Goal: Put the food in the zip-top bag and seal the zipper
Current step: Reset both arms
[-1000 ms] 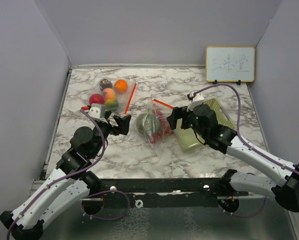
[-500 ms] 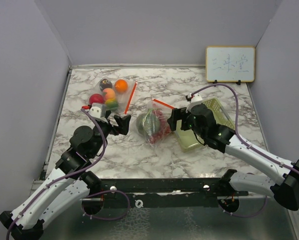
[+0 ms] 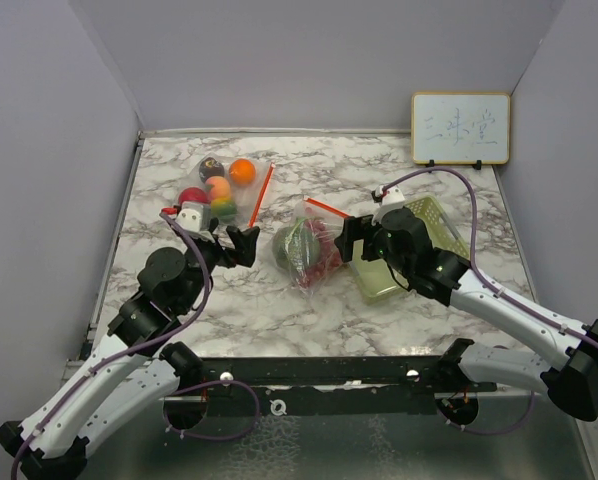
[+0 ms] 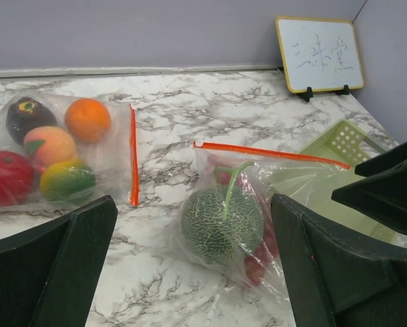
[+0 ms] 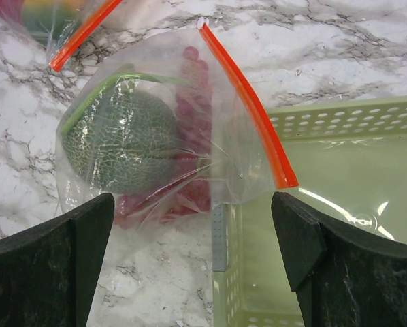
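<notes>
Just right of the melon bag (image 5: 156, 129), under its corner, sits a mesh basket (image 5: 339, 122); the bag's orange zipper (image 5: 248, 109) slants across its far end. Left gripper (image 3: 241, 243) and right gripper (image 3: 347, 240): fingers spread.

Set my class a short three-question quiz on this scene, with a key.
1. Which food shares a zip-top bag with the melon? A orange, B red grapes, C red apple.
2. True or false: the melon lies in the green basket.
3. Fill in: the left gripper and the right gripper are both ____.
Key: 1 B; 2 false; 3 open.
</notes>
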{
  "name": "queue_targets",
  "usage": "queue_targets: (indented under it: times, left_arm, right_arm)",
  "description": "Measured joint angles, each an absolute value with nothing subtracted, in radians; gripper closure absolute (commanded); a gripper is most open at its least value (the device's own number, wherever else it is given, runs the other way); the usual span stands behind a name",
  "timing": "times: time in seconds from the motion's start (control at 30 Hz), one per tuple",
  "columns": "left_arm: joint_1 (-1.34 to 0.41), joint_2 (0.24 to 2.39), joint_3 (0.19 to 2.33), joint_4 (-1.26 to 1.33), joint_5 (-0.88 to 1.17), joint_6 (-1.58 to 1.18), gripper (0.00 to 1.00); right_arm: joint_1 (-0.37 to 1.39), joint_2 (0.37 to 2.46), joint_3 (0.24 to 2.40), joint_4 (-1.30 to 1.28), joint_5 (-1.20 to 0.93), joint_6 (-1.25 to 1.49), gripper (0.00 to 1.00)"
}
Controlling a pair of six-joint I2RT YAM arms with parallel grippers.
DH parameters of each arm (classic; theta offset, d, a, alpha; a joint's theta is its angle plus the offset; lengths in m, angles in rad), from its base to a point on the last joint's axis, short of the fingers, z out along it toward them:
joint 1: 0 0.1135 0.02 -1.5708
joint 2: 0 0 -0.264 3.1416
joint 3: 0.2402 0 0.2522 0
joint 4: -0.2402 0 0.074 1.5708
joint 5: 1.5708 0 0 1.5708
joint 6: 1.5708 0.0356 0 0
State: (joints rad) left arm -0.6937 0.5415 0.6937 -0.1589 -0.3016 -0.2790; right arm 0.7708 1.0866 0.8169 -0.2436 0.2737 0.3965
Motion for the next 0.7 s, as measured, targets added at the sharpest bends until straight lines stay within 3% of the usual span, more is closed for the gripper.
queue_targets:
  times: [0.7]
  left_arm:
    - [-0.694, 0.570, 0.699, -0.212, -0.324, -0.252, 0.01]
  right_arm:
    - [0.771, 1.087, 0.817, -0.269, 0.276, 0.397, 0.00]
